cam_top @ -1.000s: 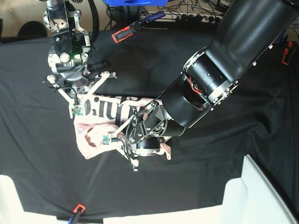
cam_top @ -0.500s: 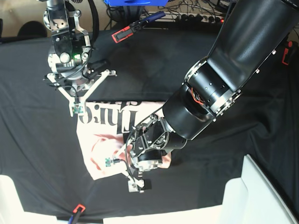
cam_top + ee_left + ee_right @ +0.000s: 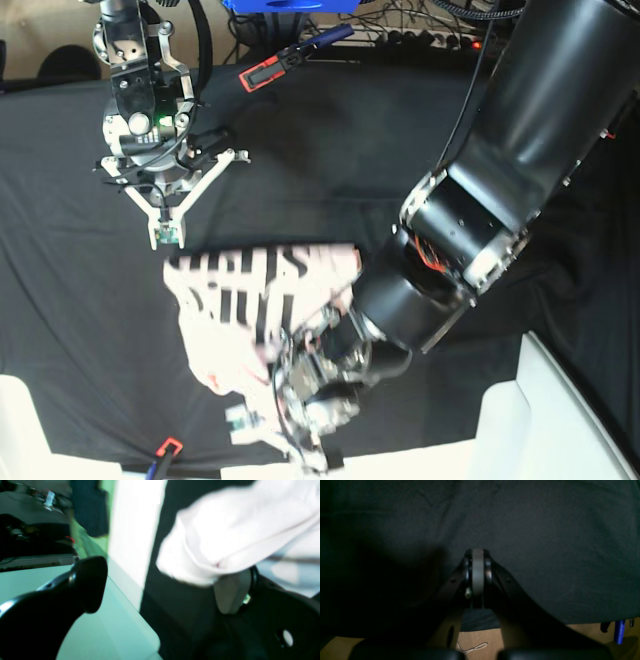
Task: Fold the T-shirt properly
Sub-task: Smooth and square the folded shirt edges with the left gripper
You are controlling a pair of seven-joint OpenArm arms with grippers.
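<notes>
The T-shirt (image 3: 255, 300) lies crumpled on the black cloth (image 3: 330, 150), pale pink with black lettering facing up. My left gripper (image 3: 287, 440) is at the shirt's near edge, by the table front. In the left wrist view the left gripper (image 3: 160, 592) is open wide, and a fold of the T-shirt (image 3: 225, 535) drapes over the top of the grey right pad (image 3: 231, 593). My right gripper (image 3: 163, 212) hangs just beyond the shirt's far left corner. In the right wrist view the right gripper (image 3: 478, 555) is shut on nothing, with only black cloth (image 3: 545, 530) behind it.
White bins stand at the front right (image 3: 560, 420) and front left (image 3: 20, 420). A red and black clamp (image 3: 265, 72) holds the cloth at the back, and another red clamp (image 3: 168, 446) at the front edge. The left arm's thick black body (image 3: 520, 150) spans the right side.
My left gripper has opened and let go of the shirt while moving toward the table front. The shirt was dragged forward and spread, showing more lettering. The right arm has hardly moved.
</notes>
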